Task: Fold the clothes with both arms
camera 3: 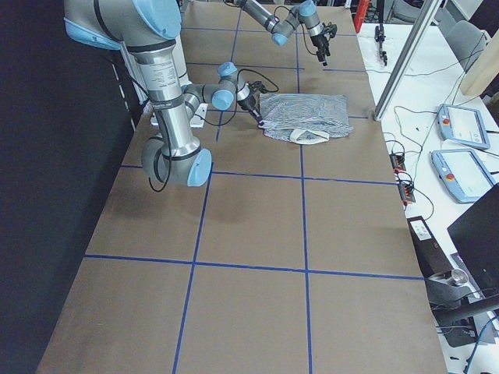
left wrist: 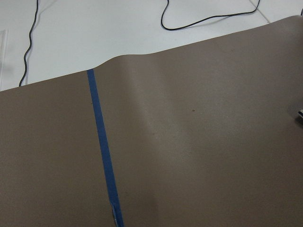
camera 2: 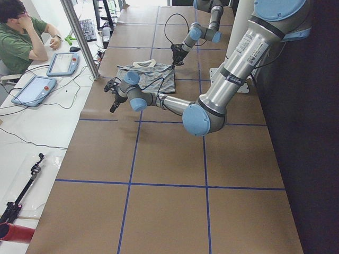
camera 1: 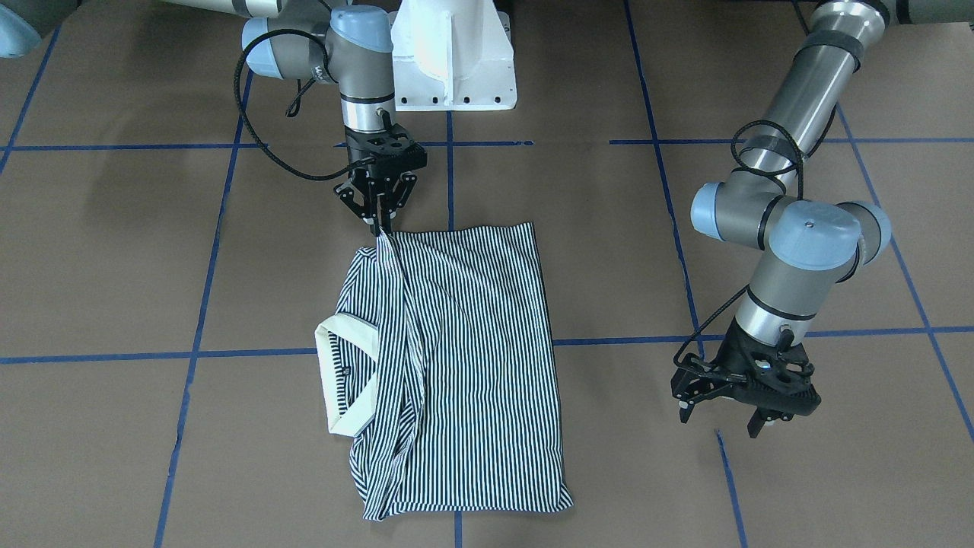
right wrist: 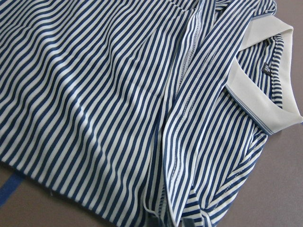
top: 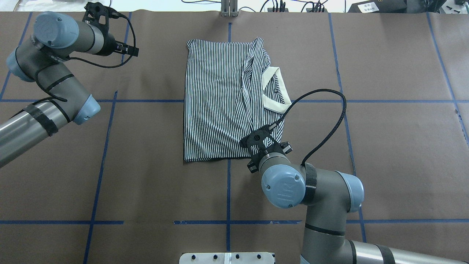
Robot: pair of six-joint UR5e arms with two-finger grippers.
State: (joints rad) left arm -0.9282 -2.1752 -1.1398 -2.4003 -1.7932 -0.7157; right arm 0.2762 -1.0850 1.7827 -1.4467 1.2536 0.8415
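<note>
While the right gripper point(camera 1: 378, 222) has its fingers part open around the edge of the polo shirt point(top: 216, 102) at its near-right corner, the left gripper point(camera 1: 720, 423) hangs with fingers spread wide, holding nothing.

Shirt sits mid-table point(top: 384, 154), doubled over into a rectangle. Its long axis runs near-to-far, and the cream collar point(top: 273, 93) pokes out of the right edge. The fabric between the fingertips is not pinched yet; the rest lies flat.

Key relation: the right arm is on the cloth at the near end of that axis. The left gripper is well apart, off to the left near the far edge, with the shirt to its right.

My read: a near-to-far fold needs 2 grips. The left must come in to the near-left corner first, because a 1-corner pull would likely skew the stack.
</note>
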